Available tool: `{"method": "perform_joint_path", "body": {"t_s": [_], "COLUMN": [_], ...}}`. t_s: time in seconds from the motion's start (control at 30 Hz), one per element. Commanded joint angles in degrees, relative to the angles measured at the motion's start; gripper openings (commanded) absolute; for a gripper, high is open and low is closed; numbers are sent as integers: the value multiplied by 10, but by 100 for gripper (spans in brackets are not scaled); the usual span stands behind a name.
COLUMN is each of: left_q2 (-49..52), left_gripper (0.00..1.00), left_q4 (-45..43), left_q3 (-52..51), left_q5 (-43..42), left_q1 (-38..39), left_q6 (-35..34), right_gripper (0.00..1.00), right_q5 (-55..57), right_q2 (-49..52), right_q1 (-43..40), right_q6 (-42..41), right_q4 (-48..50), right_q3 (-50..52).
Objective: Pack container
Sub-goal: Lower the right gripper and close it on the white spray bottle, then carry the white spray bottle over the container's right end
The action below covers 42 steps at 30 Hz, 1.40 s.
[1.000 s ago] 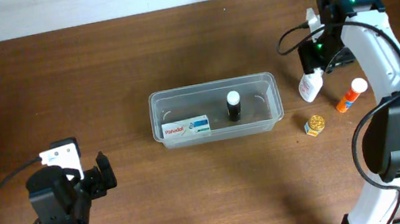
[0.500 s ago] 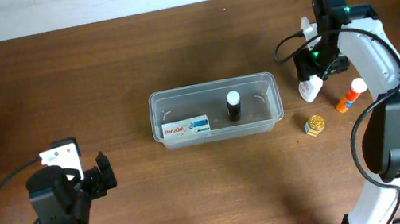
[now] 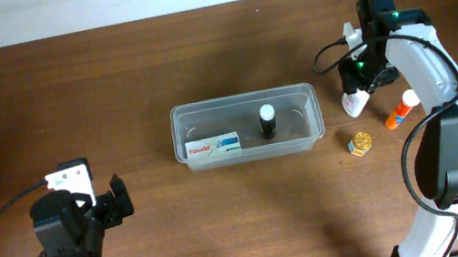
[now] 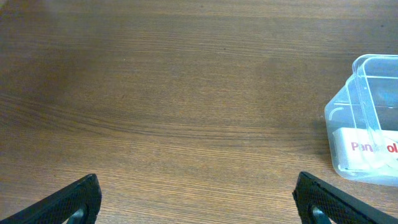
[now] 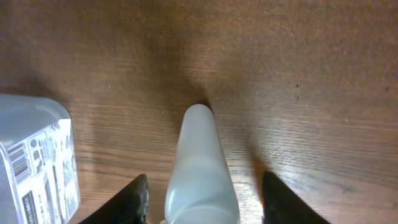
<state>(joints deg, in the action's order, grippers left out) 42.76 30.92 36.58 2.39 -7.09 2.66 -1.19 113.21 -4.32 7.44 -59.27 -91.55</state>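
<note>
The clear plastic container (image 3: 243,99) sits mid-table and holds a white Panadol box (image 3: 213,147) and a black bottle with a white cap (image 3: 268,122). A white bottle (image 3: 352,104) stands on the table just right of the container. My right gripper (image 3: 358,78) is open, and its two fingers straddle this bottle (image 5: 200,165) with a gap on each side (image 5: 202,202). The container's corner shows at the left of the right wrist view (image 5: 31,143). My left gripper (image 3: 117,204) is open and empty over bare wood (image 4: 199,202), with the container (image 4: 367,112) at its far right.
An orange glue stick with a white cap (image 3: 401,109) lies right of the white bottle. A small gold-capped jar (image 3: 360,143) stands in front of them. The table's far edge meets a white wall.
My right arm has lowered slightly and settled over the white bottle. The left arm and the things in the container have not moved.
</note>
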Motion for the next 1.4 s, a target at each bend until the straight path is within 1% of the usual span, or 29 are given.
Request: {"method": "perform_joint_path", "body": {"t_s": [0.0, 0.13, 0.2, 0.43, 0.47, 0.53, 0.77, 1.0, 1.17, 1.37], "left_q2": [0, 0, 0, 0, 0, 0, 0, 0, 0, 0], "left_gripper": [99, 99, 99, 99, 99, 100, 99, 99, 99, 100], "left_q4": [0, 0, 0, 0, 0, 0, 0, 0, 0, 0], "left_q3": [-1, -1, -1, -1, -1, -1, -1, -1, -1, -1], "left_q5": [4, 4, 4, 4, 4, 4, 4, 4, 4, 4], "left_q1": [1, 1, 1, 1, 1, 1, 1, 1, 1, 1], "left_q6": [11, 11, 11, 11, 11, 11, 11, 11, 11, 11], "right_gripper": [44, 39, 33, 31, 28, 26, 25, 25, 25, 25], "right_q5": [-1, -1, -1, 0, 0, 4, 6, -4, -37, -56], "right_q2": [8, 8, 8, 8, 8, 7, 7, 5, -8, -39], "right_q1": [-2, -2, -2, -2, -2, -2, -2, -2, 2, 26], "right_q6": [-1, -1, -1, -1, -1, -1, -2, -4, -4, -9], "right_q4": [2, 2, 2, 2, 2, 2, -14, -90, -178, -242], "right_q3": [7, 7, 7, 7, 6, 5, -14, -103, -207, -295]}}
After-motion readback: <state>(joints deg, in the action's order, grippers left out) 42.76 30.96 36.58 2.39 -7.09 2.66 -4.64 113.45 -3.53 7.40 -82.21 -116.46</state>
